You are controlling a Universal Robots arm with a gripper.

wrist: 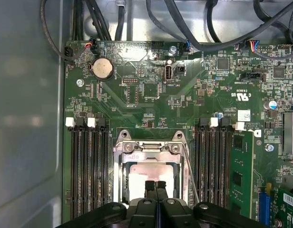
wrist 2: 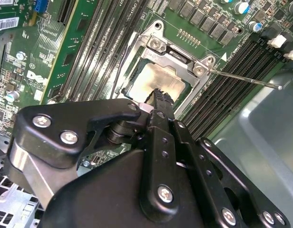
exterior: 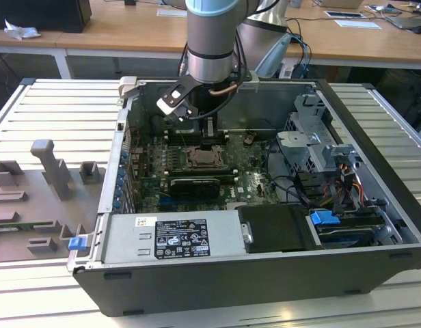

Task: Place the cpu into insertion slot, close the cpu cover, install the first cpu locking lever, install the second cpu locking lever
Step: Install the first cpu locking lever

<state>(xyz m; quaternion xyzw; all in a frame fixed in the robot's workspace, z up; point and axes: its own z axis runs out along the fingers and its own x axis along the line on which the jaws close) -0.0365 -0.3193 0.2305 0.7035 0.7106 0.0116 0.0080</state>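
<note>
The cpu (wrist: 137,176) is seen seated flat in the insertion slot (wrist: 117,159), pale face up, on the green board (wrist: 151,95). The cpu cover (wrist: 149,148) is laid down over it, with the face showing through the window, so placing and cover-closing are judged done. In the second wrist view a thin lever rod (wrist 2: 244,79) is seen jutting free beside the socket, over the memory slots (wrist 2: 241,54) and not tucked down. The first locking lever is therefore judged the step in hand. The pincer (wrist: 156,184) is held directly above the cpu's face, fingers pressed together with nothing between them; contact with the cover cannot be told. The lever is not touched. Latching it is judged to call for a sideways reach, a push down and a hook under its catch. The board is housed in an open computer case (exterior: 265,280) on the slatted table (exterior: 33,102).
</note>
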